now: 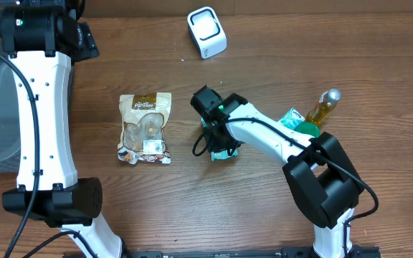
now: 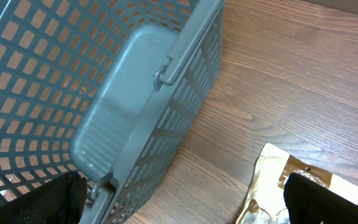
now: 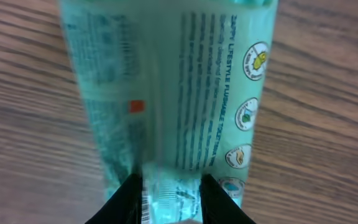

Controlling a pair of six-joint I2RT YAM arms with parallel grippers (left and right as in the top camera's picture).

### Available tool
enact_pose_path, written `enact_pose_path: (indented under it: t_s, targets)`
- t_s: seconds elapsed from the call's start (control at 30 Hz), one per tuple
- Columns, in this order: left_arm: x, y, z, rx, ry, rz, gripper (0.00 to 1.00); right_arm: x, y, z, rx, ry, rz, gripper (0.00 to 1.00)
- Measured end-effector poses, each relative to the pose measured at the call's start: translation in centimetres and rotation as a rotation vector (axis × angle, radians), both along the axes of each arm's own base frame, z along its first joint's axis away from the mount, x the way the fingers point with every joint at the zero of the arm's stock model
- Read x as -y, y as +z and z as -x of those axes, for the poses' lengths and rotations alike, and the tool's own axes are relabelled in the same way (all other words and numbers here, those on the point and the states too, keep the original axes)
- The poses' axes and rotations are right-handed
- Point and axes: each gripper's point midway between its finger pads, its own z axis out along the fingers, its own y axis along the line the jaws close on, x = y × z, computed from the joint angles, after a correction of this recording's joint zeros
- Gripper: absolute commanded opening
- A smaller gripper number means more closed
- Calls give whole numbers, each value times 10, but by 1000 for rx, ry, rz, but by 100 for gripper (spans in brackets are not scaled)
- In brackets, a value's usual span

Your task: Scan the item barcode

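Right gripper: jaws partly open and opening at the lower end of the mint-green packet, one finger on each side of its folded edge. The packet is at mid-table under this gripper. Whether it is lifted or resting on the table cannot be told.

Barcode: a strip of bars shows just beside the left finger and looks partly covered by the gripper.

Progress: the item is not yet secured and the scan is not done. In my judgement the carry to the reader and turning the bars toward it remain.

Surroundings: a snack pouch lies near the packet on its left, and a bottle is on its right.

Scanner: stands at the far edge, well apart, with nothing lying between it and the packet.

Left gripper: jaws wide apart and holding nothing, beside the basket.
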Motion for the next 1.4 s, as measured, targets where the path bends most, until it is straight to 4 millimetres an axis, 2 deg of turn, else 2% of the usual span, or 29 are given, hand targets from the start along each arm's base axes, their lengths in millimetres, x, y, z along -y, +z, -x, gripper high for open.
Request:
enact_pose_path:
  t_s: [0.07, 0.23, 0.63, 0.73, 0.9, 1.1, 1.4]
  targets:
    - [0, 0, 0, -1, 0, 0, 100, -1, -3, -1, 16, -3, -13, 35]
    - [0, 0, 0, 0, 0, 0, 100, -2, -4, -2, 52, -5, -43, 45]
    - [0, 0, 0, 0, 0, 0, 99, 2, 3, 4, 15, -3, -19, 52]
    - [0, 0, 0, 0, 0, 0, 100, 2, 9, 8, -12, -3, -13, 51]
    - [0, 0, 0, 0, 0, 0, 99, 1, 11, 22, -87, 4, -30, 33]
    - [0, 0, 0, 0, 0, 0, 100, -6, 9, 22, -90, 2, -62, 33]
    - [0, 0, 0, 0, 0, 0, 99, -7, -4, 18, -55, 3, -79, 32]
